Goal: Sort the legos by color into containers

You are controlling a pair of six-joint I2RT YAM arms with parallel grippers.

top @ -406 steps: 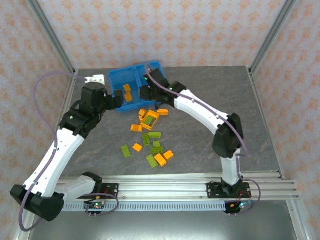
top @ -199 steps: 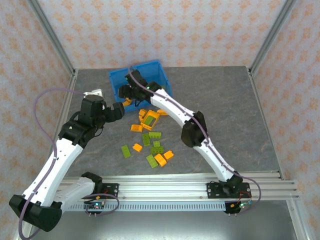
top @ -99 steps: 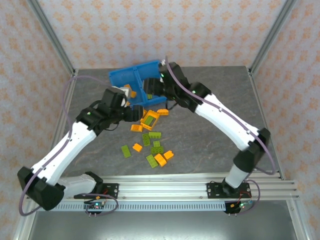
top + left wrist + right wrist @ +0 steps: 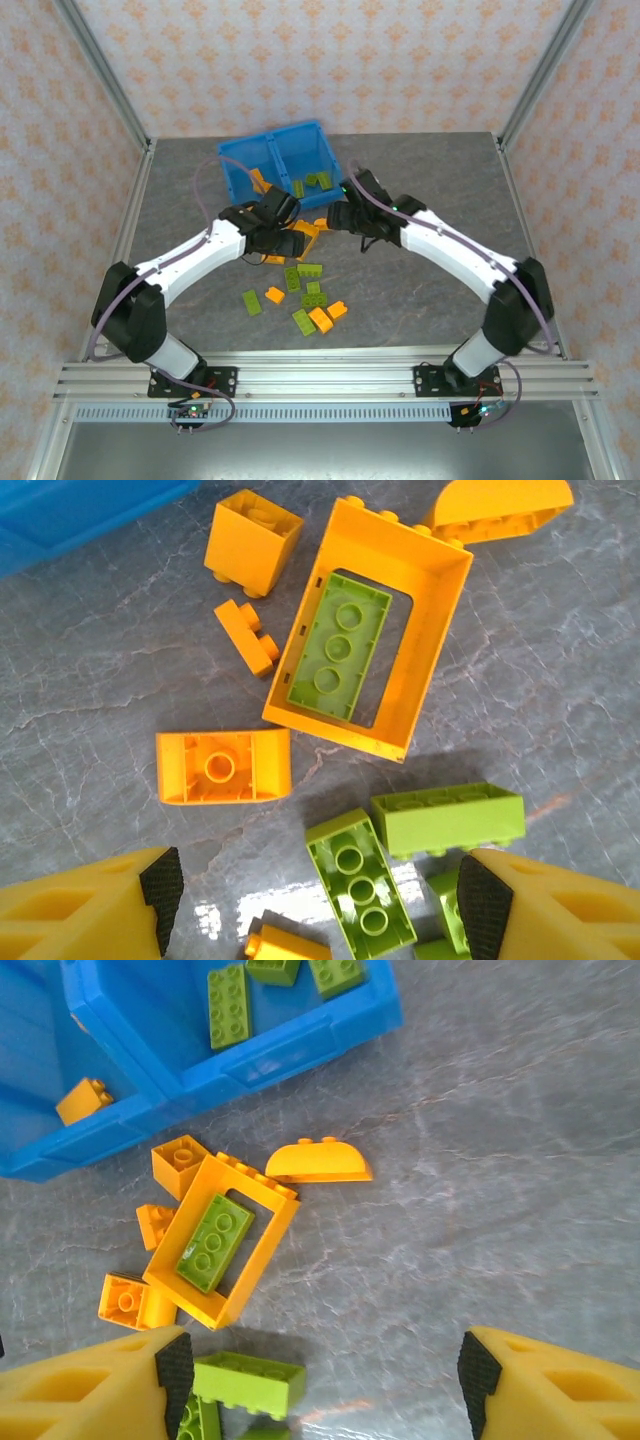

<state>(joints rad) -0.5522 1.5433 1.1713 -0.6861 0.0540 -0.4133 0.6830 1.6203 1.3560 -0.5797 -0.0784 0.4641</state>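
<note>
The blue bin (image 4: 270,136) lies at the back of the table. Its left compartment holds orange legos (image 4: 84,1100) and its right one green legos (image 4: 228,1005). Loose orange and green legos (image 4: 310,290) lie in front of it. My left gripper (image 4: 320,905) hangs open over the pile, an upside-down green brick (image 4: 360,880) lying between its fingers, untouched. An orange frame piece (image 4: 420,630) with a green brick (image 4: 340,650) inside lies just beyond. My right gripper (image 4: 326,1372) is open above bare table, a green brick (image 4: 248,1380) lying by its left finger (image 4: 175,1370).
An orange arch piece (image 4: 318,1163) and several small orange bricks (image 4: 252,540) lie between the frame piece and the bin's front wall (image 4: 250,1060). The two grippers (image 4: 290,240) (image 4: 340,215) hang close together over the pile. Metal posts and papered walls enclose the table.
Both grippers have come away from the bin and down over the loose pile. The bin still lies flat. The left jaws have narrowed somewhat.
</note>
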